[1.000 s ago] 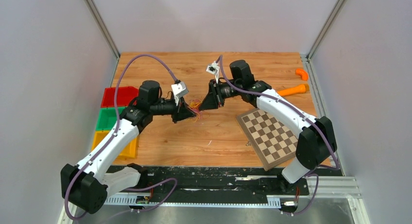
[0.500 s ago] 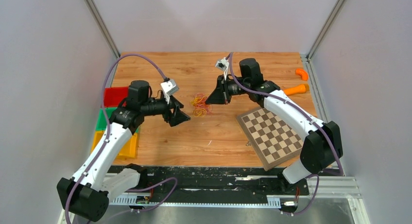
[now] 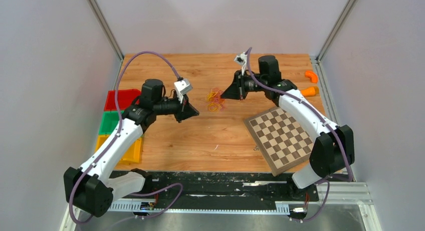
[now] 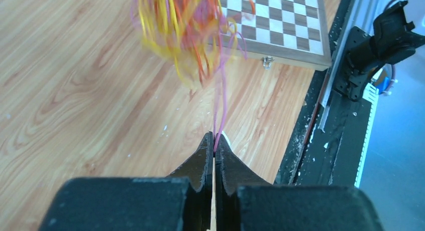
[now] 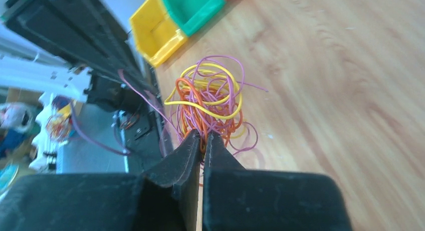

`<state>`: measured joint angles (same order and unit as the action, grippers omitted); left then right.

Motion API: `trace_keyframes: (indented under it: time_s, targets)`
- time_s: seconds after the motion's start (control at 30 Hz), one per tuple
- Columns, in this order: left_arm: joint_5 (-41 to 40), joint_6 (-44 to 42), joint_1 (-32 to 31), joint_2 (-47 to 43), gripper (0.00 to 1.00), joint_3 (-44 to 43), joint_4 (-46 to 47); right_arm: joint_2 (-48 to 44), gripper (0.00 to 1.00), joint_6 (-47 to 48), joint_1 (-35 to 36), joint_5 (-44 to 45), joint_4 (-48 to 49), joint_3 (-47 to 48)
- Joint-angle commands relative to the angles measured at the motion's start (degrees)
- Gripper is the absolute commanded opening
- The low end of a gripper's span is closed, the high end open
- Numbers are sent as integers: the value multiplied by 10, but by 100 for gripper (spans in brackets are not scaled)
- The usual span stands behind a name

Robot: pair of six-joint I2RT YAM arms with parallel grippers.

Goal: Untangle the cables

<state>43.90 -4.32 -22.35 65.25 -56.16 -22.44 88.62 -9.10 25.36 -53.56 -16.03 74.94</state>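
Note:
The cables (image 3: 215,99) are a tangled bunch of thin yellow, orange, red and purple strands, held above the wooden table between my two grippers. My left gripper (image 3: 195,112) is shut on a thin purple strand (image 4: 219,108) that runs up to the blurred bunch (image 4: 183,25). My right gripper (image 3: 225,94) is shut on the orange strands at the near edge of the bunch (image 5: 213,103). In the right wrist view the purple strand trails off to the left, and the gripper (image 5: 203,136) grips the bunch's lower edge.
A chessboard (image 3: 278,138) lies at the right front. Red (image 3: 120,98), green (image 3: 111,122) and yellow (image 3: 131,152) bins stand at the left edge. An orange tool (image 3: 308,91) and an orange curved piece (image 3: 311,75) lie at the far right.
Only the right gripper has drawn away from the centre. The right gripper has moved farther from me and a little right with the bunch. The left gripper pulled back left, then came in somewhat, having opened and then shut on a strand again.

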Motion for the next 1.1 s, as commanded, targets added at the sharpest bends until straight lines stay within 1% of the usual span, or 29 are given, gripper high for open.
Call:
trace_keyframes:
  time_s: [0.0, 0.1, 0.17, 0.2, 0.23, 0.27, 0.3, 0.33, 0.4, 0.47, 0.53, 0.63, 0.77, 0.83, 0.87, 0.9, 0.93, 0.97, 1.03, 1.07]
  targets:
    - [11, -12, 38, -58, 0, 23, -28, -22, 0, 3, -65, 27, 13, 23]
    - [14, -26, 71, -81, 0, 42, -66, -25, 0, -14, -102, 42, 16, 28]
    - [21, -21, 94, -94, 1, 56, -62, -21, 0, -41, -115, 1, 30, 27]
    - [27, -16, 100, -99, 6, 62, -50, -20, 0, -57, -114, -21, 44, 17]
    - [33, -10, 101, -101, 25, 64, -39, -21, 0, -76, -110, -46, 67, 5]
    - [43, 10, 101, -102, 50, 68, -9, -22, 0, -94, -107, -59, 89, -8]
    - [47, 22, 100, -102, 58, 69, 7, -24, 0, -104, -100, -67, 105, -18]
    - [52, 35, 98, -99, 71, 69, 37, -25, 0, -107, -95, -71, 111, -24]
    - [41, 49, 84, -87, 84, 60, 64, -28, 0, -108, -84, -76, 117, -32]
    - [27, 48, 59, -66, 92, 45, 80, -28, 0, -114, -73, -86, 124, -34]
    - [14, 56, 31, -39, 97, 27, 94, -23, 0, -121, -63, -96, 128, -30]
    - [12, 79, 5, 9, 99, 12, 133, -12, 0, -140, -48, -120, 135, -21]
    - [8, 118, -19, 63, 98, -14, 178, -3, 0, -147, -18, -129, 150, -24]
    - [16, 141, -25, 83, 88, -21, 187, -3, 0, -149, -10, -119, 155, -32]
    - [23, 145, -26, 91, 73, -23, 184, -4, 0, -153, -12, -108, 155, -35]
    - [38, 142, -25, 94, 51, -26, 168, -3, 0, -156, -20, -98, 155, -38]
    - [44, 138, -25, 94, 40, -26, 157, -3, 0, -159, -33, -93, 155, -37]
    - [51, 126, -24, 92, 17, -22, 129, -4, 0, -164, -50, -90, 154, -37]
    - [51, 109, -16, 77, 1, -10, 88, -11, 0, -165, -99, -71, 150, -38]
    - [51, 107, 0, 62, 0, -3, 79, -16, 0, -163, -115, -58, 146, -39]
